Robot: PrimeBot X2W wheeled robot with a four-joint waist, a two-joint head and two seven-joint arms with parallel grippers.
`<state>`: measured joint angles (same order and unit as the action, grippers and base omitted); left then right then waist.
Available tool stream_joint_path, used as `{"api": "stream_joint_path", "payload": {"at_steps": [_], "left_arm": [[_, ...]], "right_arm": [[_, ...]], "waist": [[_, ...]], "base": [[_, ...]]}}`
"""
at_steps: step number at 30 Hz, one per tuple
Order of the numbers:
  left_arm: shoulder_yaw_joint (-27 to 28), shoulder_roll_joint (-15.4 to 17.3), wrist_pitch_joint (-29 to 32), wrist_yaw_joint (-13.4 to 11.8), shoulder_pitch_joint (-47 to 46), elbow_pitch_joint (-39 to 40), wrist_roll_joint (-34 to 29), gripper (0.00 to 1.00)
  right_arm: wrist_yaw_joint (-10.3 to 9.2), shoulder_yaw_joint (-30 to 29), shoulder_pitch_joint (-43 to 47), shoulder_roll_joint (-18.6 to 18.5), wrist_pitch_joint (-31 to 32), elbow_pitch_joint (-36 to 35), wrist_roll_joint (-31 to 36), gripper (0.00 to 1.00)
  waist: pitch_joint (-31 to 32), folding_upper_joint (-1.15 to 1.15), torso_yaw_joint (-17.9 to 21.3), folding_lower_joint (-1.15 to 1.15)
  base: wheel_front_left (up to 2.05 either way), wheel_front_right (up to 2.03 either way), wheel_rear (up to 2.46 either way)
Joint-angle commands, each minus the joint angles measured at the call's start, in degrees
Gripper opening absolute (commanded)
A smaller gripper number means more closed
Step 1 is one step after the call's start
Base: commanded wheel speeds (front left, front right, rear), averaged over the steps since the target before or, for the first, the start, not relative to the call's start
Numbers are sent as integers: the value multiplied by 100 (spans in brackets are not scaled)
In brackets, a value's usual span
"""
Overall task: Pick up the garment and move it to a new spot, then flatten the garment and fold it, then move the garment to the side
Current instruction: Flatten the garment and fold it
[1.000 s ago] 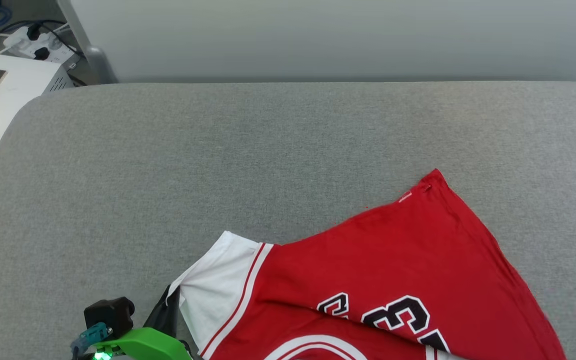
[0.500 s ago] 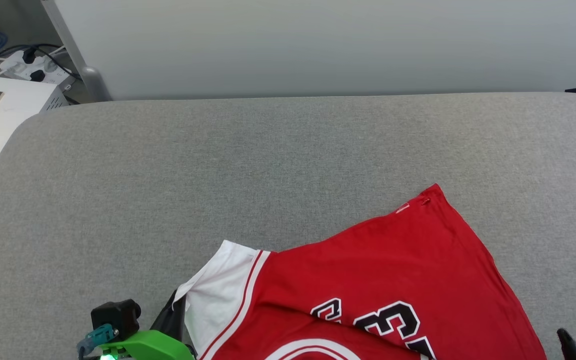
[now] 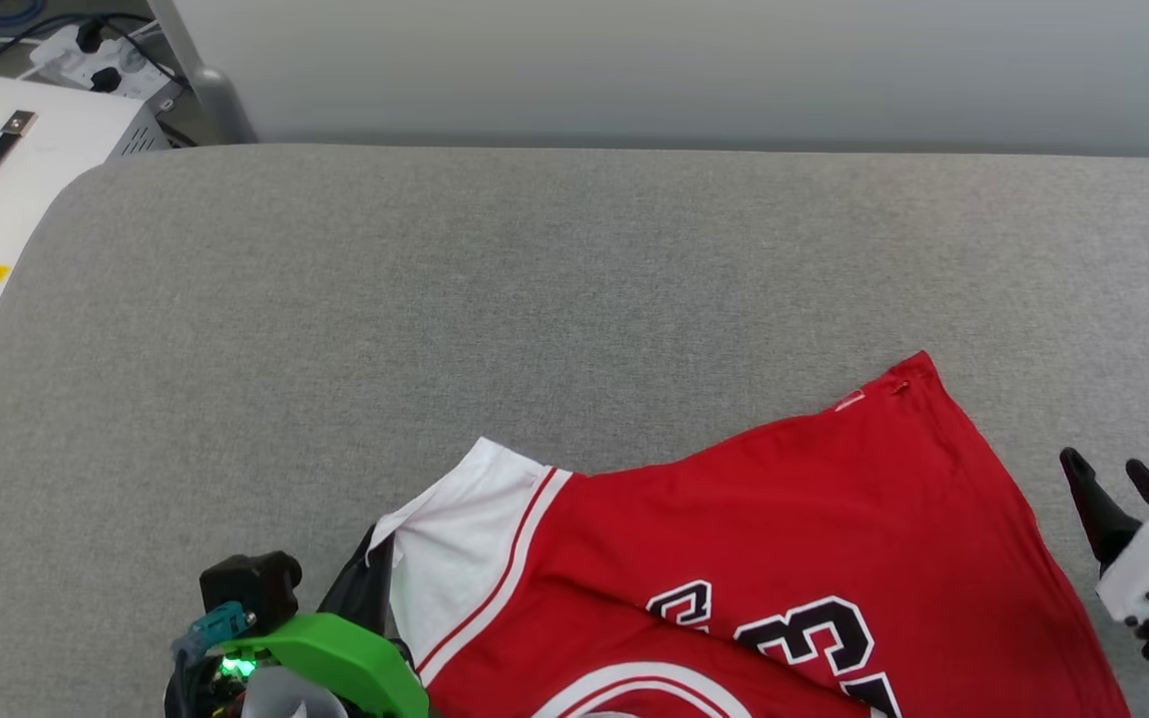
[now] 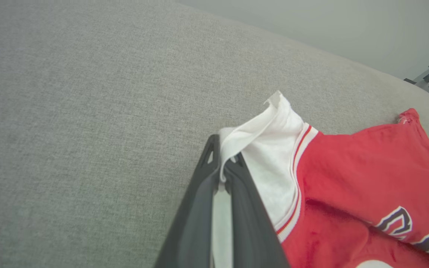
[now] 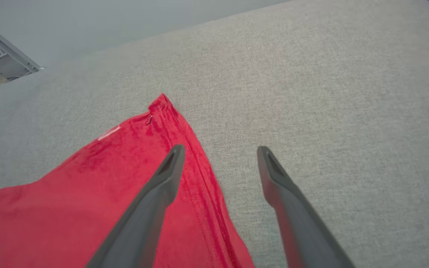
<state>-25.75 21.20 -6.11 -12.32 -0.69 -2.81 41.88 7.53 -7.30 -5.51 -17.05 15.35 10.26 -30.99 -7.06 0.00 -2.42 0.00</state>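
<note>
Since a second ago my right gripper (image 3: 1101,461) has risen into the head view's right edge, its fingers spread wide and empty, just beside the red jersey (image 3: 784,519) lying on the grey cushion (image 3: 535,299). The right wrist view shows one finger (image 5: 155,193) above the jersey's side seam (image 5: 203,175). The left wrist view shows my left gripper (image 4: 225,158) pinched tight on the white sleeve (image 4: 274,149). The head view adds the black numerals (image 3: 804,638).

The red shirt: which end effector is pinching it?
The left end effector, shut on the white sleeve of the red shirt. The right end effector is open, holding nothing.
</note>
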Motion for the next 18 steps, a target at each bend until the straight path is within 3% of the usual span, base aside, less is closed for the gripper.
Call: {"api": "stream_joint_path", "payload": {"at_steps": [1,9,18], "left_arm": [[-24,-57,-49,43,-176,0,-48,0],[-167,-262,-180,119,-608,-126,-189,0],[-321,-388,-261,289,-1086,-187,-321,0]], "right_arm": [[-4,151,-264,-191,281,81,-70,100],[-4,1005,-1477,-1156,2111,277,-387,100],[-4,1904,-2311,-1632,2633,654,-494,100]], "waist": [[-199,0,-188,0],[-726,0,-551,0],[-1250,0,-881,0]], "base": [[0,0,0],[0,0,0],[0,0,0]]}}
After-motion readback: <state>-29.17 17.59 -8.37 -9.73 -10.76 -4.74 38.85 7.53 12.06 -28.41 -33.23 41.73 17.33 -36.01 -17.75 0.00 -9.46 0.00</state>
